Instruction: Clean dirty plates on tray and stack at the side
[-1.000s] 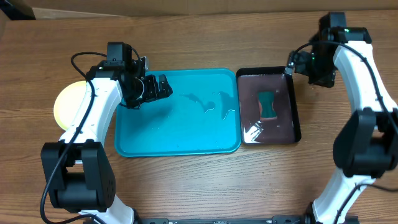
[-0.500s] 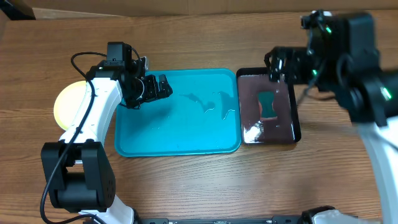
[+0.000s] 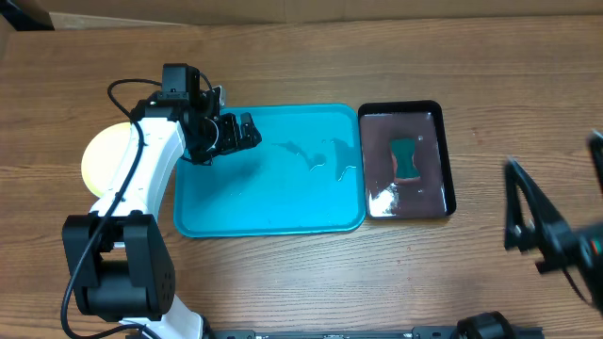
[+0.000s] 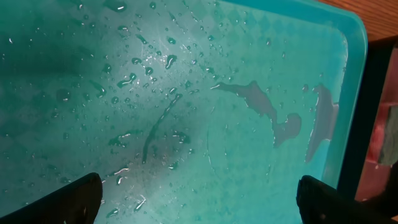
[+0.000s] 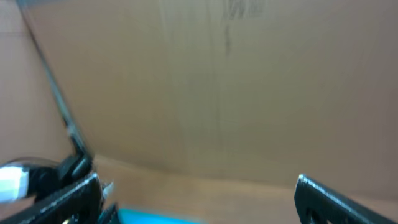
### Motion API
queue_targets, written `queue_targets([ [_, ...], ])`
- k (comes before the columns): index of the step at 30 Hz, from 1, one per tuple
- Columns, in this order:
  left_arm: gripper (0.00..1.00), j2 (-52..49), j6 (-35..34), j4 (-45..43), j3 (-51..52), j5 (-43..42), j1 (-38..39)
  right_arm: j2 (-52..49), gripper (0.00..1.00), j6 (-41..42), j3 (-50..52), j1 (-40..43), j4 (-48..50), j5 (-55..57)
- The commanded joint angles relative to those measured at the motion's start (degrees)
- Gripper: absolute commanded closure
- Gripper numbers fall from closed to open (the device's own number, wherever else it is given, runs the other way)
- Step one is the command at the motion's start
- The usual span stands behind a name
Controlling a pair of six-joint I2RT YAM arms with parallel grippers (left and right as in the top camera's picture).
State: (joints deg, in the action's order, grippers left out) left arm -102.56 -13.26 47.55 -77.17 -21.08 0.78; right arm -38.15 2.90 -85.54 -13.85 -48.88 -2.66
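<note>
Right hand (image 5: 198, 205) has swung from the black tray (image 3: 400, 106) to the near right, blurred, wide open and empty. Left hand (image 3: 236, 132), also wide, hovers over the bare wet turquoise tray (image 3: 273, 202). Yellow-green plate (image 3: 105, 158) lies left of it. Cleaning looks done; arms should retreat.

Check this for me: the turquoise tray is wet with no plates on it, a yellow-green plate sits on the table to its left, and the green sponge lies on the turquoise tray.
Not quite. The green sponge lies in the black tray, to the right of the turquoise tray, as the overhead view shows. The rest holds: the turquoise tray is wet and holds no plates, and the yellow-green plate sits on the table to its left.
</note>
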Motion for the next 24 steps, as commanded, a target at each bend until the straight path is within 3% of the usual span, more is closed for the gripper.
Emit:
queue_targets([
  [1,0.00,-0.31,1.27,-0.02,0.17,-0.79,0.15,8.96,0.00,-1.68,14.34,4.37,8.94,-2.34],
  [7,0.00,-0.31,1.27,-0.02,0.17,-0.81,0.15,22.67,0.00,-1.62,40.22,10.34,33.07,-11.50],
  [14,0.00,-0.31,1.27,-0.02,0.17,-0.79,0.15,33.33,0.00,-1.18,63.82,10.08,57.72,-13.35],
  [20,0.00,-0.31,1.27,-0.02,0.17,-0.81,0.15,37.99,0.00,-1.22,74.27,10.12,65.48,-13.22],
  [24,0.00,-0.31,1.29,-0.02,0.17,-0.81,0.15,37.99,0.00,-1.22,79.10,10.05,65.72,-12.41],
])
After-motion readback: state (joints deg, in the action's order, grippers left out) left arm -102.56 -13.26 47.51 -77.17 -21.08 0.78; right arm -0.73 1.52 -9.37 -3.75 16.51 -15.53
